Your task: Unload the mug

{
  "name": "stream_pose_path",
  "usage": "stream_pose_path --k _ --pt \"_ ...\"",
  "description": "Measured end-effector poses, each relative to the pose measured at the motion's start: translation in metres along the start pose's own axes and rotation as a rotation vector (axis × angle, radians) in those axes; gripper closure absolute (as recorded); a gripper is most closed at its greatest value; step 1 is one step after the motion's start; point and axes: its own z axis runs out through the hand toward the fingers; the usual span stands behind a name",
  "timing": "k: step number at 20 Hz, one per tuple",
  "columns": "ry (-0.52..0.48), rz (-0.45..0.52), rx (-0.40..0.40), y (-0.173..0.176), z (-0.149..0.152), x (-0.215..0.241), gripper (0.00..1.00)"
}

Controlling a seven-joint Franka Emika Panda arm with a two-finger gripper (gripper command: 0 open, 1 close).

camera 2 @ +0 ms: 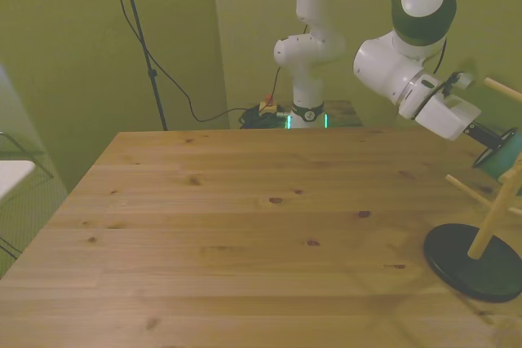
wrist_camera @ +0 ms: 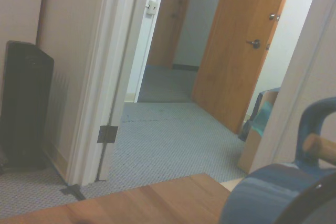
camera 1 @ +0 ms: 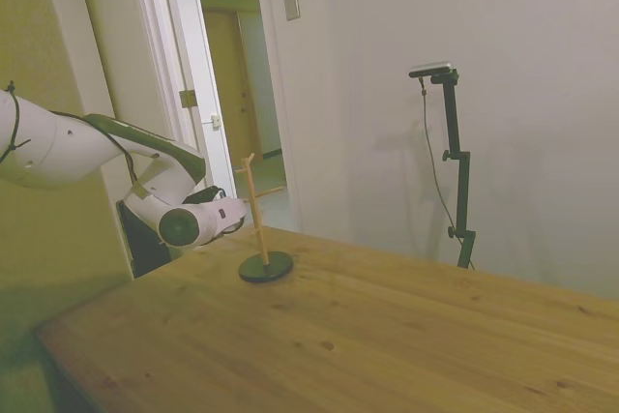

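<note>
The teal mug (camera 2: 503, 156) shows at the front view's right edge, beside the upright stem of the wooden peg stand (camera 2: 495, 222). In the wrist view the mug (wrist_camera: 278, 192) fills the near corner, and its loop handle (wrist_camera: 314, 124) sits around a wooden peg (wrist_camera: 321, 148). My gripper (camera 2: 493, 135) reaches sideways right up to the mug, at the height of the stand's upper pegs. In the side view the gripper (camera 1: 236, 212) is just left of the stand (camera 1: 259, 220), and the mug is hidden behind it.
The stand's round dark base (camera 2: 476, 260) rests near the table's edge (camera 1: 193, 256). Bare pegs (camera 2: 468, 188) stick out from the stem. Beyond the table the wrist view shows a doorway (wrist_camera: 157, 51), carpet and a dark box (wrist_camera: 23, 108).
</note>
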Motion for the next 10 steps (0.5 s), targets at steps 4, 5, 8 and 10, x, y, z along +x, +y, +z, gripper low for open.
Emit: stream_pose_path --k 4,5,8,10 --pt "-0.016 -0.003 0.008 -0.007 -0.004 -0.009 1.00" --pt "-0.020 -0.005 0.009 -0.009 -0.006 -0.012 1.00" --pt "-0.030 -0.015 0.013 -0.013 -0.012 -0.018 1.00" --pt "-0.035 -0.022 0.022 -0.016 -0.015 -0.023 1.00"
